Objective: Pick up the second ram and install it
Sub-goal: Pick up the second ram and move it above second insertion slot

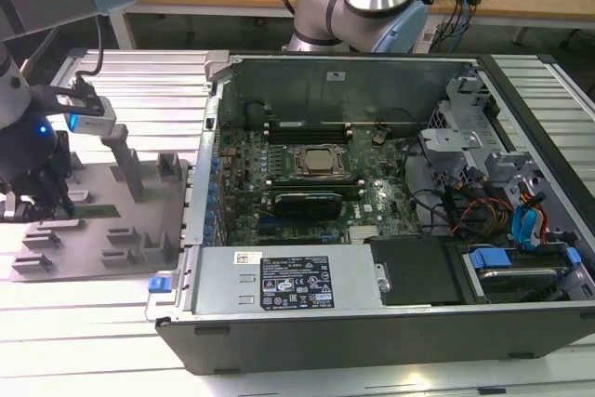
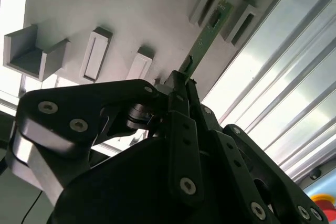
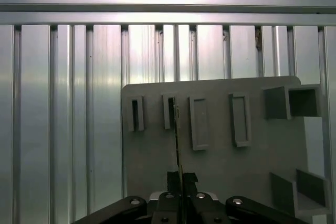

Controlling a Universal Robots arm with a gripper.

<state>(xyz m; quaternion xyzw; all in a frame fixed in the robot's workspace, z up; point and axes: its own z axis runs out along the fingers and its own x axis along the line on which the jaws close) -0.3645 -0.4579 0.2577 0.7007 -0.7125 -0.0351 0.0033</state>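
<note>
- Tool (image 3: 181, 176): fingers drawn almost together, pinching the near end of the second ram (image 2: 206, 35) across its thin faces. Nothing else is held.
- Second ram: a green stick, edge-on in the first wrist view. It runs from the tool out over the holder plate (image 3: 147, 171), and its far end is in the air above the slotted pegs (image 2: 208, 2).
- The tool body hides the stick's lower edge in both wrist views, but the empty slots show that it is off the plate.
- Step in hand, as I judge it: the pickup, past the grasp, with the stick lifted clear of its slots.
- To do it well, keep the fingers square on the board so it cannot pivot.
- Carry it on clear of the pegs, with no sideways twist, since a thin board would likely catch or flex there.
- Holder plate: lies on the slotted aluminium desk (image 3: 63, 103), at the exterior view's left, just beside the computer case (image 1: 372, 337).
- The plate's other pockets show bare grey insides in the first wrist view.
- Computer case: open on top.
- Inside lies the motherboard (image 1: 279, 151), with the CPU socket (image 1: 321, 162) near its middle and memory slots (image 1: 307, 125) running alongside the socket.
- A tangle of cables (image 1: 483, 211) fills the case at the exterior view's right.
</note>
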